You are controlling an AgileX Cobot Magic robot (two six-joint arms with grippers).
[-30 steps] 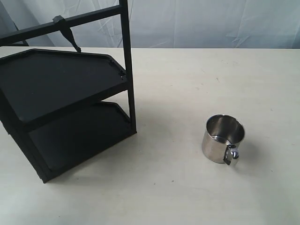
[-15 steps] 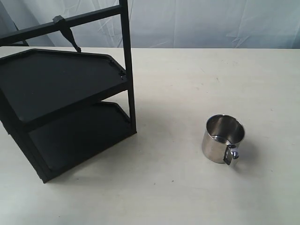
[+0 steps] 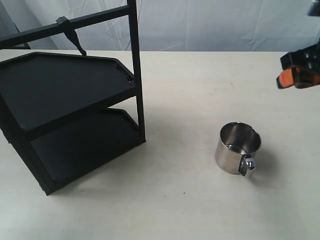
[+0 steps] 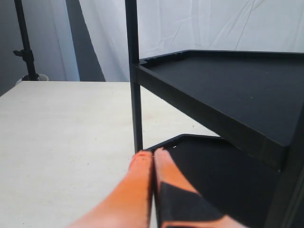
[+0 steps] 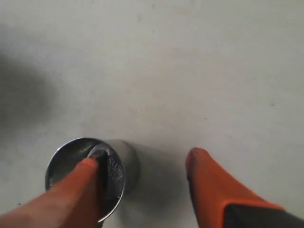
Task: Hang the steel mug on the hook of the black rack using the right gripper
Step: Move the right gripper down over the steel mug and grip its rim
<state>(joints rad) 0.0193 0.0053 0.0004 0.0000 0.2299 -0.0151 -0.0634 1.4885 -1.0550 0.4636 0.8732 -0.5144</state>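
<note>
The steel mug [image 3: 238, 148] stands upright on the pale table [image 3: 200, 90], open end up, at about 4 o'clock from the middle of the exterior view. Its looped handle [image 3: 247, 165] points toward 5 o'clock, and nothing touches it.

The black rack [image 3: 70, 110] fills the side toward 9 o'clock, well apart from the mug. It has 2 flat angular trays, 1 above the other, joined by thin square posts. Its top crossbar [image 3: 90, 20] slants across the corner toward 11 o'clock. The hook [image 3: 71, 34] hangs from that bar by a collar, its peg pointing down toward 5 o'clock, and it carries nothing.

The right gripper [image 3: 300, 75] enters the exterior view at the edge toward 2 o'clock, above the table and clear of the mug, with only a black body and orange-red tips showing there. In the right wrist view the right gripper [image 5: 142, 166] has its 2 fingers [image 5: 209, 180] spread wide apart, holding nothing. The mug [image 5: 85, 178] sits below, with 1 fingertip overlapping its rim in that view; whether it touches the steel cannot be told.

In the left wrist view the left gripper [image 4: 153, 164] has its 2 orange fingers [image 4: 137, 185] pressed together with nothing between them. It sits close by the rack [image 4: 223, 95], near the corner of the lower tray [image 4: 204, 161] and 1 thin post [image 4: 134, 76].
</note>
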